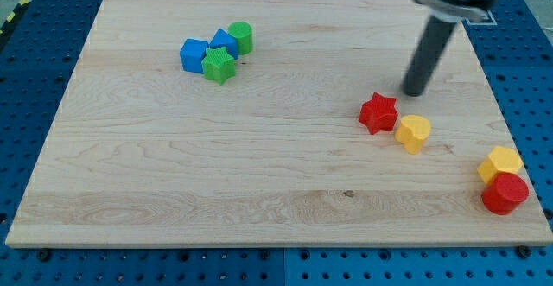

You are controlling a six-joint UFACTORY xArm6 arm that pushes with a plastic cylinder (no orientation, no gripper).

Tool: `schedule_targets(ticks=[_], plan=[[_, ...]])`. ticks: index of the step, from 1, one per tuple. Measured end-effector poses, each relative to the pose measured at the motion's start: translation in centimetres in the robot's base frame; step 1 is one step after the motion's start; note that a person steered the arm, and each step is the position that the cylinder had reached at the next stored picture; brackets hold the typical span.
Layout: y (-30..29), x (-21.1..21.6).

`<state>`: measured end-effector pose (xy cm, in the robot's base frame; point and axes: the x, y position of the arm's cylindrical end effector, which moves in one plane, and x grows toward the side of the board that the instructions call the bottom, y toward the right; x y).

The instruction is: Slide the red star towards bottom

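The red star [378, 112] lies on the wooden board [216, 174] at the view's right of centre. A yellow heart-like block [414, 133] touches its lower right side. My tip [415, 92] stands on the board just above and to the right of the red star, a small gap away from it.
A yellow block [500, 162] and a red cylinder [505, 193] sit together at the board's lower right edge. At the upper left, two blue blocks [193, 54] [225, 41], a green star [219, 64] and a green cylinder [241, 37] form a cluster.
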<state>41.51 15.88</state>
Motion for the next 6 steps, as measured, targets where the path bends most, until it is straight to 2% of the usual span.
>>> schedule_targets(ticks=[3,4,6], plan=[[-8.1,-0.2],[-7.0,0.3],[-0.8,4.0]])
